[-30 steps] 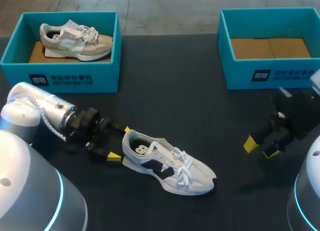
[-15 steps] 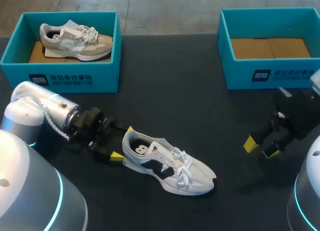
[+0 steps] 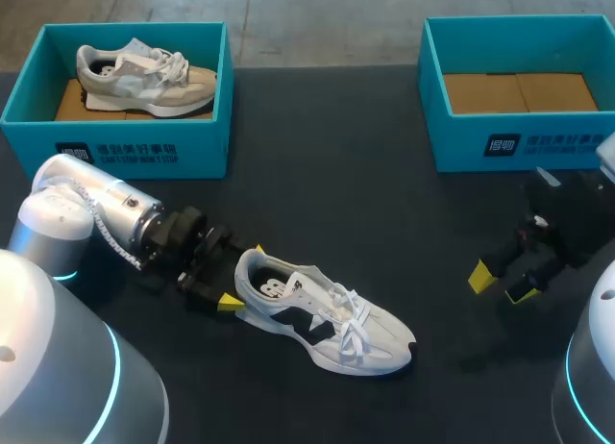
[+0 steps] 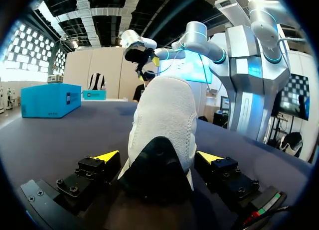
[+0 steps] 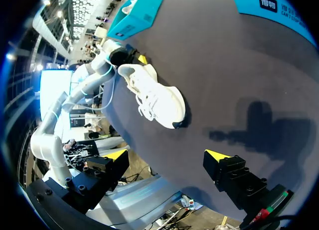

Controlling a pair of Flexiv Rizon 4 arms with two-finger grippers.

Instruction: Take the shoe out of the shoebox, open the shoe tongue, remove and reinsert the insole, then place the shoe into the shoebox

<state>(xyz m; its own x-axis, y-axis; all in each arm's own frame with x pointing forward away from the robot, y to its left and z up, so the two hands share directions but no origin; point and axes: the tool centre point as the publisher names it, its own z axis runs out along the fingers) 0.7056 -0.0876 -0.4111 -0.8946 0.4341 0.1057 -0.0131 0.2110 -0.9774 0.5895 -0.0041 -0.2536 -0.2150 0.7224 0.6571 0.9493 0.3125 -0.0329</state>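
While the shoe [image 3: 322, 319] lies heel-first between its fingers [image 4: 102, 158], the left hand [image 3: 244, 276] is spread.

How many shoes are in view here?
2. A beige shoe lies in the left shoebox; a white-and-black shoe lies on the table, heel within the left pincer. The right shoebox shows none.

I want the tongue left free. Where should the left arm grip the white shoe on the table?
Probably the heel, from behind and level with the table. The white shoe stands upright on its sole, heel toward the left gripper, narrow enough for its jaws and away from the laces.
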